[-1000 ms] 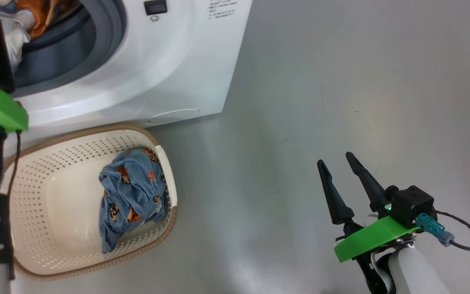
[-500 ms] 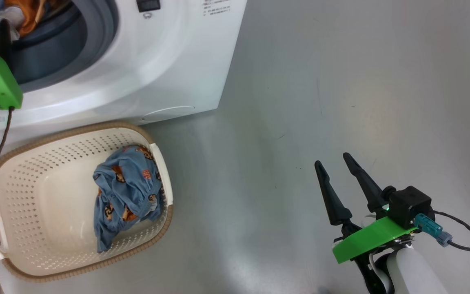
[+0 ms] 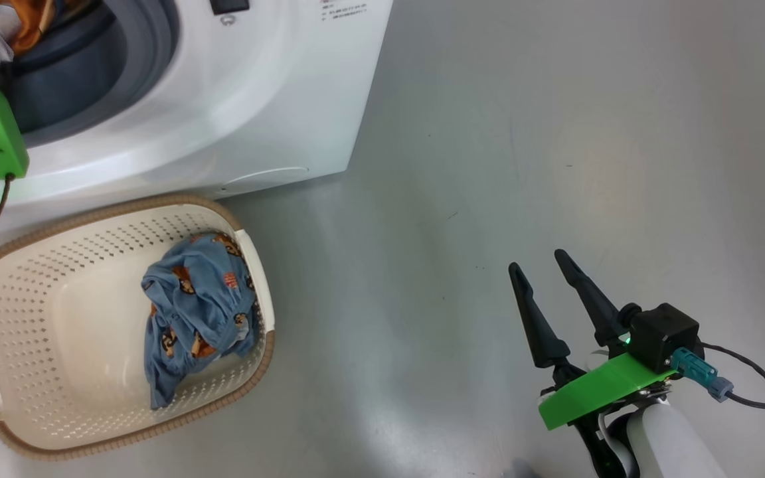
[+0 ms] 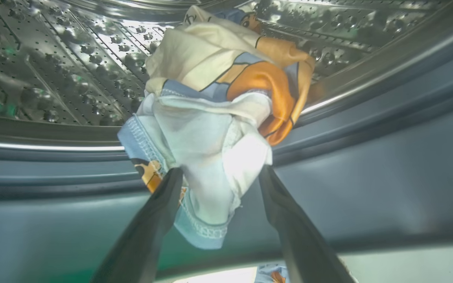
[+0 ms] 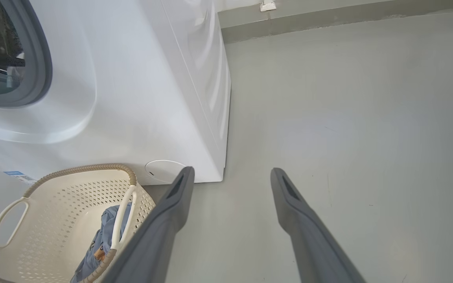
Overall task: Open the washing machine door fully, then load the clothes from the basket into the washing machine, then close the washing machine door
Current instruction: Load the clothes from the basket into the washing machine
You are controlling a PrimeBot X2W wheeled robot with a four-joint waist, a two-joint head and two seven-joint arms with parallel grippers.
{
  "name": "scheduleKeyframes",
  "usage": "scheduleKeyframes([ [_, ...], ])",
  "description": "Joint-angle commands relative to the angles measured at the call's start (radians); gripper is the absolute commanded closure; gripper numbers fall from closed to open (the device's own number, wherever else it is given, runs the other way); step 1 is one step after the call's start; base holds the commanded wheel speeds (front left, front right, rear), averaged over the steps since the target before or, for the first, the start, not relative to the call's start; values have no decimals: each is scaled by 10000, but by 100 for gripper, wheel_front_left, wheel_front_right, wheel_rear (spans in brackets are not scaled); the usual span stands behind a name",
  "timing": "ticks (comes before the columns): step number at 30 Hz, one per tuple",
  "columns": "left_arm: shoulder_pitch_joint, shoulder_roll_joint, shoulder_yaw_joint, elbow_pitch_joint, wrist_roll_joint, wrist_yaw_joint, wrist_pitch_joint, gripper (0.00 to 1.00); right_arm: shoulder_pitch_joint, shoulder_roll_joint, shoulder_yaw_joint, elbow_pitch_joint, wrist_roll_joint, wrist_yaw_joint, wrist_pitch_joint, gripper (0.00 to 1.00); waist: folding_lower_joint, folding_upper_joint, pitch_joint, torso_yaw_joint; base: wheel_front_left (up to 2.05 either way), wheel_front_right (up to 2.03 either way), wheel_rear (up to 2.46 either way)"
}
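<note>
Left end effector [image 4: 220,171] – at the mouth of the washing machine [image 3: 223,119], fingers spread wide. A bundle of clothes [image 4: 210,98], cream-white with pale blue and orange, lies on the lip of the steel drum [image 4: 53,59]. Its lower fold hangs over the grey-blue seal [image 4: 368,157], between the two fingertips. The cloth looks let go rather than pinched. My guess is it was set at the front edge because that is as far as the arm reaches in; it may need a push deeper so it won't snag.

Right end effector [image 3: 535,260] – jaws wide, nothing in them, hanging over bare floor [image 3: 555,133] well apart from the machine. It looks parked out of the other arm's way.

Basket [image 3: 123,209] – on the floor just in front of the machine, below the opening, so the carry is short. One blue bear-print garment [image 3: 196,299] lies crumpled against its right wall; the rest of the basket bottom is bare. Loading looks nearly done, with that piece left to load.

Room – smooth grey floor, faintly glossy with a few scuffs. A low skirting [image 5: 328,23] runs along the far wall.
</note>
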Motion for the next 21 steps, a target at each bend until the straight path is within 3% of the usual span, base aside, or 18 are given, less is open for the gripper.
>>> scheduleKeyframes([
  [1,-252,508,158,-165,10,79,54,0,222,18,276,-179,75,16,-120,0,0,0,30,-6,0,0,0],
  [9,-524,530,158,257,-101,195,-449,0,219,18,338,-183,87,16,-120,0,0,0,248,-105,0,0,0],
  [10,-563,517,162,267,-124,197,-605,5,212,19,341,-175,82,16,-120,0,0,0,281,-117,0,0,0],
  [11,-593,513,135,266,-110,201,-780,50,200,19,350,-167,80,16,-120,0,0,0,308,-129,0,0,0],
  [13,-628,493,70,308,-92,181,-1093,100,193,19,365,-139,92,16,-120,0,0,0,337,-142,0,0,0],
  [21,-741,475,4,518,-196,93,-2036,100,182,19,404,-78,175,16,-120,0,0,0,351,-181,0,0,0],
])
